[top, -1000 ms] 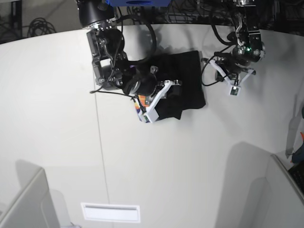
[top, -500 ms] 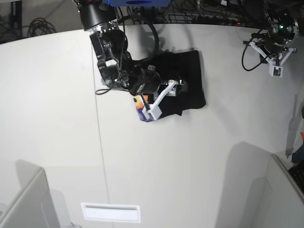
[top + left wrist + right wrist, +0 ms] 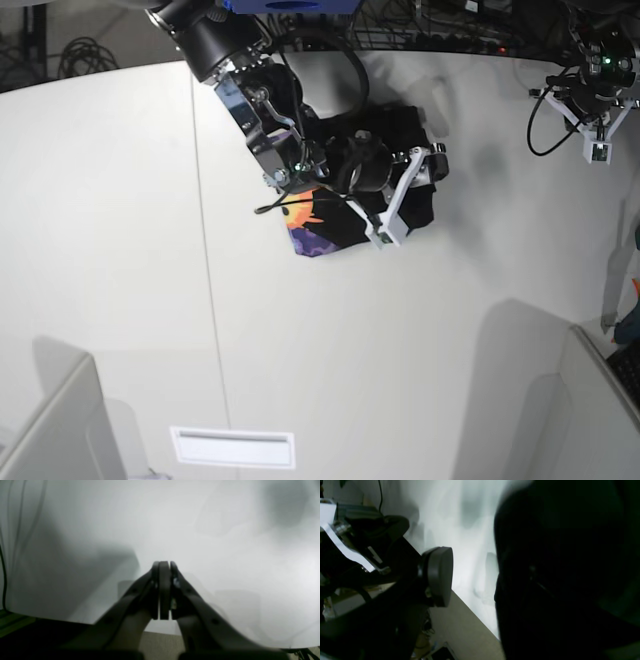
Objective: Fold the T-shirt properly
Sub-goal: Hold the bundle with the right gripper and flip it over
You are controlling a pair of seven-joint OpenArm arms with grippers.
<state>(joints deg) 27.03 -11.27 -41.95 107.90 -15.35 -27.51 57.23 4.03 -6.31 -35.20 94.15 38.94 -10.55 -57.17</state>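
The black T-shirt (image 3: 412, 135) lies bunched at the back middle of the white table (image 3: 400, 350). Its orange-and-purple print (image 3: 315, 228) shows at the lower left edge. My right gripper (image 3: 380, 205) is above the shirt, part open and empty. In the right wrist view dark cloth (image 3: 557, 567) fills the right side and one jaw shows at the left. My left gripper (image 3: 597, 140) is far off at the back right corner, away from the shirt. In the left wrist view it (image 3: 163, 566) is shut and empty above bare table.
A white label strip (image 3: 232, 447) lies near the front edge. Grey partitions stand at the front left (image 3: 50, 430) and front right (image 3: 600, 400). Cables and dark frames run along the back edge. A round black arm joint (image 3: 440, 576) shows in the right wrist view.
My right gripper has swung to the right across the shirt, leaving the shirt about where it was, and more of the print is uncovered. My left arm pulled away to the back right corner and stays there.
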